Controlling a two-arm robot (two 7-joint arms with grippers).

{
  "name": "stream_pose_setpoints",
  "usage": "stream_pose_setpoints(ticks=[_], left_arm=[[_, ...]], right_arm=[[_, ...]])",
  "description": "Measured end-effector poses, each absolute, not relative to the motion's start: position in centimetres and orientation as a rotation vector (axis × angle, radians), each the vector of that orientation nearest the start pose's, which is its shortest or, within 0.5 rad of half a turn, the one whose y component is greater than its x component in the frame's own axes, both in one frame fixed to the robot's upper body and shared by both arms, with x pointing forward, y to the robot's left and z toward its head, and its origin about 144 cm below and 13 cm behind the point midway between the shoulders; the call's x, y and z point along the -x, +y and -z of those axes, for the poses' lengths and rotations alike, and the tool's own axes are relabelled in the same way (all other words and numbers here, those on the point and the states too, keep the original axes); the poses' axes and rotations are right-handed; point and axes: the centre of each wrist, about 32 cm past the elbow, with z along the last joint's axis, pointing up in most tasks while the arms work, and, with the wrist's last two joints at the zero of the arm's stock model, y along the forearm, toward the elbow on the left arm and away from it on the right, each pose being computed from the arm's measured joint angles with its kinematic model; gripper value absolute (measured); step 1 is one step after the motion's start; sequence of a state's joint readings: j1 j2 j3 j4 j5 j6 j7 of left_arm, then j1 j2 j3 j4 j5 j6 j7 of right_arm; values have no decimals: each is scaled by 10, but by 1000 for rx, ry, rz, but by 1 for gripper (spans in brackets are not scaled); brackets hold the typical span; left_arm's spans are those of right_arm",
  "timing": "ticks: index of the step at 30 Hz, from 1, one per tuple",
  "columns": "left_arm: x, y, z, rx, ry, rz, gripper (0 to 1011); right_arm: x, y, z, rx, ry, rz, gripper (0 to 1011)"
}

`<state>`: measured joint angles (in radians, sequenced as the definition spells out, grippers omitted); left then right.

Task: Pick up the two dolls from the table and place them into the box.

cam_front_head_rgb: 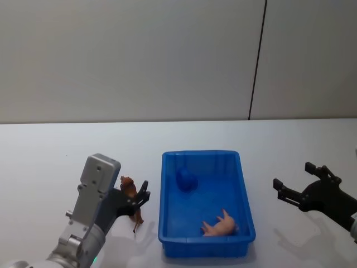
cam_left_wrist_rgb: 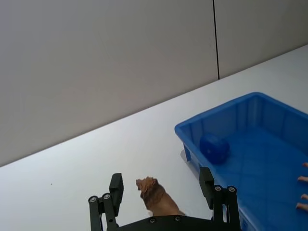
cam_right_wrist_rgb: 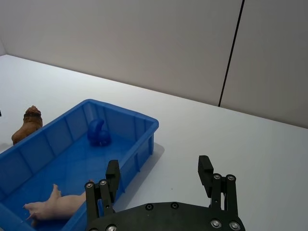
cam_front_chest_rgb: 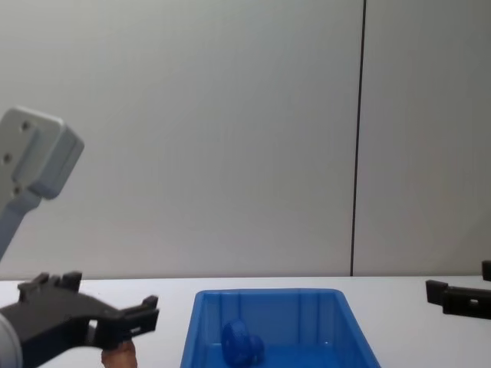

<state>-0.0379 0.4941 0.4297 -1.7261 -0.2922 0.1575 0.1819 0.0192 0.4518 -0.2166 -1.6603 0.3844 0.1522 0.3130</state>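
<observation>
The brown doll (cam_front_head_rgb: 130,196) is on the white table (cam_front_head_rgb: 50,162) just left of the box (cam_front_head_rgb: 165,184). My left gripper (cam_front_head_rgb: 135,195) is open, and its fingers stand wide apart on either side of the brown doll (cam_left_wrist_rgb: 155,196) without closing on it. The blue doll (cam_front_head_rgb: 187,178) lies inside the box near its far end; it also appears as the blue doll (cam_right_wrist_rgb: 98,133) and the blue doll (cam_front_chest_rgb: 242,343). My right gripper (cam_front_head_rgb: 293,176) hangs open and empty over the table to the right of the box (cam_right_wrist_rgb: 144,120).
A pink animal toy (cam_front_head_rgb: 221,225) lies in the near end of the box. A plain grey wall with a dark vertical seam (cam_front_head_rgb: 256,61) rises behind the table. Bare tabletop stretches to the left and right of the box.
</observation>
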Motion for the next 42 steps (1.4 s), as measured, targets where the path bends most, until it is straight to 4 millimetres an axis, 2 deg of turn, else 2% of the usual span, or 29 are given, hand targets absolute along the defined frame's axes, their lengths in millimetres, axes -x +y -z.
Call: stream_pose_setpoints(ticks=[20, 42], left_arm=[[-448, 232, -1140, -326, 50, -1305, 1001], [-464, 228, -1124, -348, 115, -1290, 1001]], right_arm=[[-456, -283, -1171, 151, 70, 1027, 1001], [-456, -283, -1171, 151, 71, 1027, 1001]])
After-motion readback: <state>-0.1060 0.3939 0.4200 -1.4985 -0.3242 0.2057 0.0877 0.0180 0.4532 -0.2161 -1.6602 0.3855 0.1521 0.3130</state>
